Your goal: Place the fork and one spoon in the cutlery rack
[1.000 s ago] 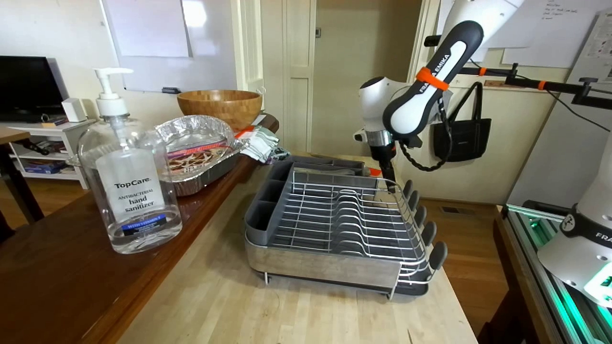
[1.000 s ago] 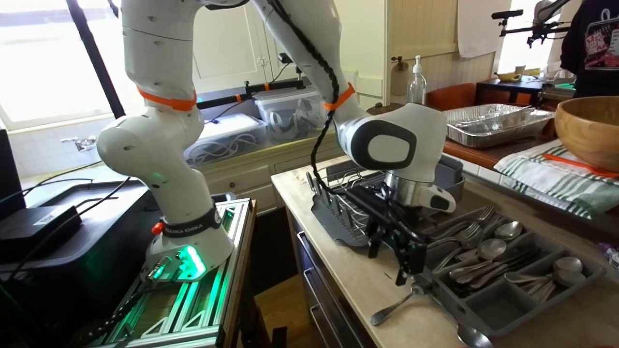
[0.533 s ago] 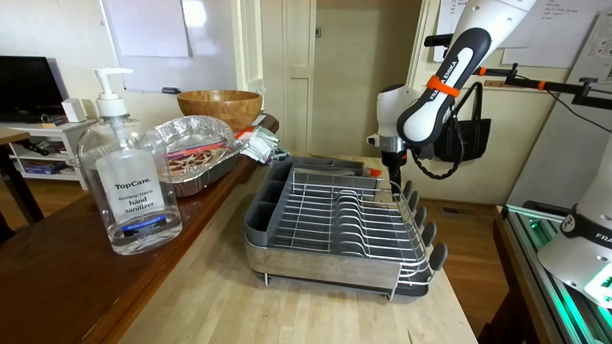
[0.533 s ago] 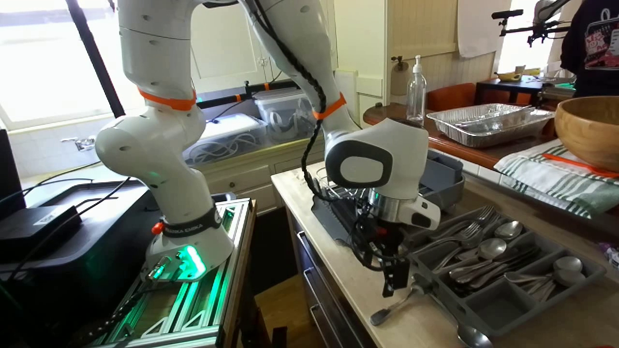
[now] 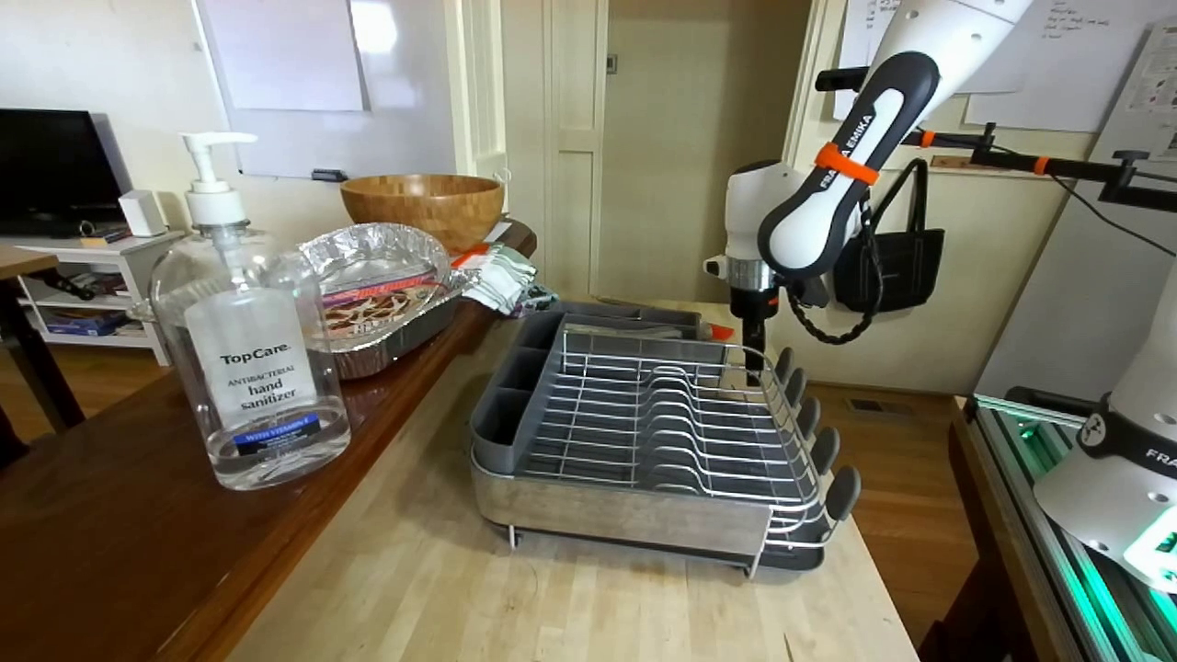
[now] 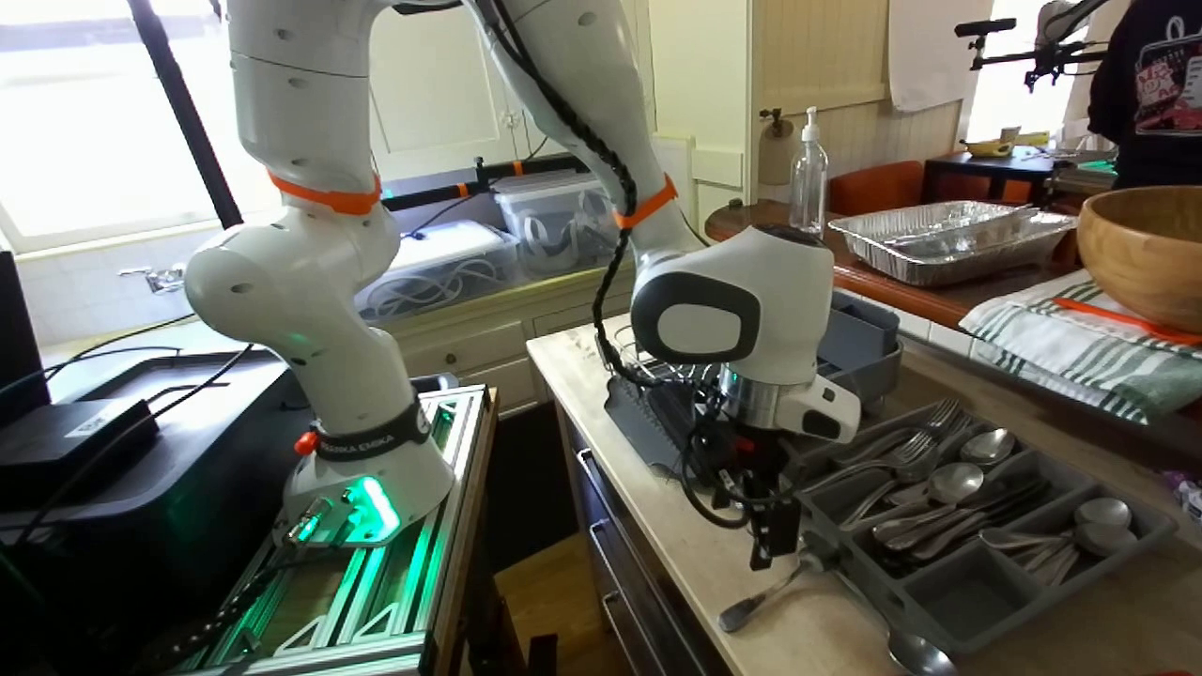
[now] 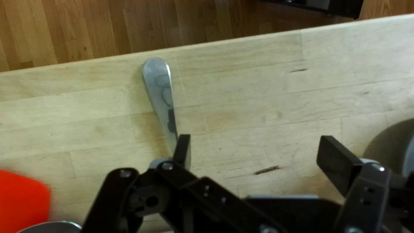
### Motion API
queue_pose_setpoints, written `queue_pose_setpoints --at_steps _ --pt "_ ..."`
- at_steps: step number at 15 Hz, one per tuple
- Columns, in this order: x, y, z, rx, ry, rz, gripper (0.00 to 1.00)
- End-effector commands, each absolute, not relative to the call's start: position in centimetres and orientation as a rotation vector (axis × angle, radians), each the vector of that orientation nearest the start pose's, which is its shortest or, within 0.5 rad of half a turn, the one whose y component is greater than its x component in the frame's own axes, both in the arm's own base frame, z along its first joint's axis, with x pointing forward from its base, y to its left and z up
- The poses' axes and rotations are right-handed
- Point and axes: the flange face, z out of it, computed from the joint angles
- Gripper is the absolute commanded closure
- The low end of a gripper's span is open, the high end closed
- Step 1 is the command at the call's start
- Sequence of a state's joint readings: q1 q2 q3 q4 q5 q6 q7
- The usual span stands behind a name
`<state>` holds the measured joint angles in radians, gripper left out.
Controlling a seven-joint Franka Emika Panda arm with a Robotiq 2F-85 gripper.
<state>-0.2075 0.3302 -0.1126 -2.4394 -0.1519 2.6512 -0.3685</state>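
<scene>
The cutlery rack (image 5: 634, 510), silver wire with grey frame, stands on the counter; in an exterior view the arm partly hides it (image 6: 648, 432). My gripper (image 7: 255, 149) is open and empty, low over the counter beyond the rack; it shows in both exterior views (image 5: 754, 372) (image 6: 775, 554). A loose silver utensil (image 6: 761, 601) lies beside it. In the wrist view its handle (image 7: 158, 90) lies just outside the left finger, which hides the rest; I cannot tell whether it is fork or spoon. A loose spoon (image 6: 920, 650) lies near the grey tray. Several forks (image 6: 925, 446) lie in that tray.
The grey cutlery tray (image 6: 995, 624) holds several utensils. An orange-red thing (image 7: 22, 199) and a silver curved edge (image 7: 48, 228) show in the wrist view. The counter edge (image 7: 226, 42) runs above the handle. Foil trays (image 6: 948, 253) and a sanitizer bottle (image 5: 262, 386) stand on the raised ledge.
My gripper has moved lower and toward the counter's front edge, and the wrist has turned. In the last half second it has shifted only slightly. The loose utensils have not moved.
</scene>
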Motion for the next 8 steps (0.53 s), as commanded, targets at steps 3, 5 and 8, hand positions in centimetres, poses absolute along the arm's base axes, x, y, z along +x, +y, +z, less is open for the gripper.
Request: queue_pose_setpoints --at_steps 3,5,8 --pt "43.2 -16.7 15.8 -3.124 -0.555 0.22 0.0" --pt "43.2 -17.4 15.9 -3.121 -0.565 0.182 0.0" --pt "43.4 -24.7 18.5 -3.149 -0.536 0.154 0.0"
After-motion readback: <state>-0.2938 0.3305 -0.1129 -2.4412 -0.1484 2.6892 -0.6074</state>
